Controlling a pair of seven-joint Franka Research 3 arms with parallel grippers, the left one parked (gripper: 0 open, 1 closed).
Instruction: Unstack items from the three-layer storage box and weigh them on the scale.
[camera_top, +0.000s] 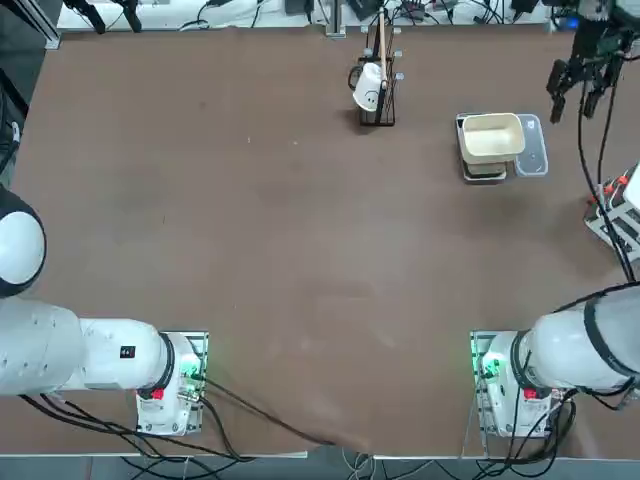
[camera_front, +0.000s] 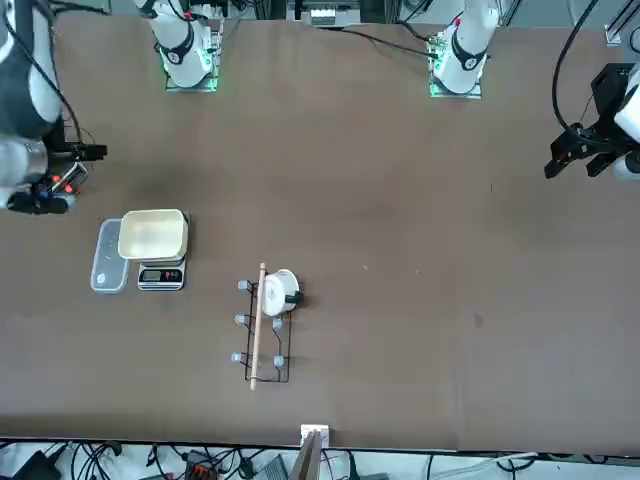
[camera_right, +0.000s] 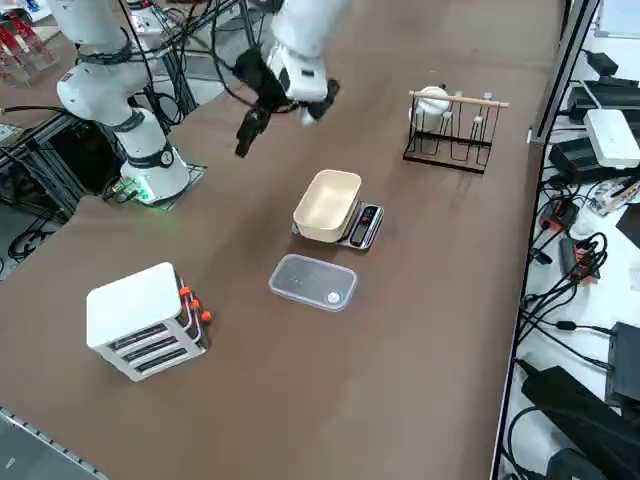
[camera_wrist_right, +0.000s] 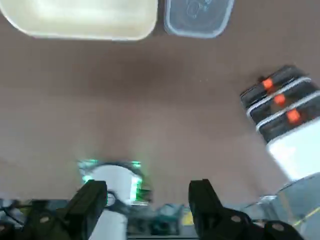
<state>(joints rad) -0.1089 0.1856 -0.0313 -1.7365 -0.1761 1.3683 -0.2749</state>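
Observation:
The three-layer storage box (camera_right: 145, 320) is a white tiered frame with dark drawers and orange knobs, standing near the table's right edge; in the wrist view the three-layer storage box (camera_wrist_right: 284, 112) has all its drawers pushed in. The items on the table are visible. The scale (camera_right: 364, 226) carries a cream bowl (camera_right: 327, 205), and the bowl (camera_top: 491, 136) holds nothing. My right gripper (camera_right: 280, 112) hangs open high above the table, past the scale and apart from the box. In the wrist view the right gripper (camera_wrist_right: 148, 200) holds nothing, and its fingers (camera_wrist_right: 92, 199) are spread wide.
A clear plastic lid (camera_right: 313, 282) lies between the scale and the storage box. A black wire rack (camera_top: 378, 88) with a white cup (camera_top: 368, 86) stands at the table's far edge. Cables and devices crowd the floor beyond the far edge.

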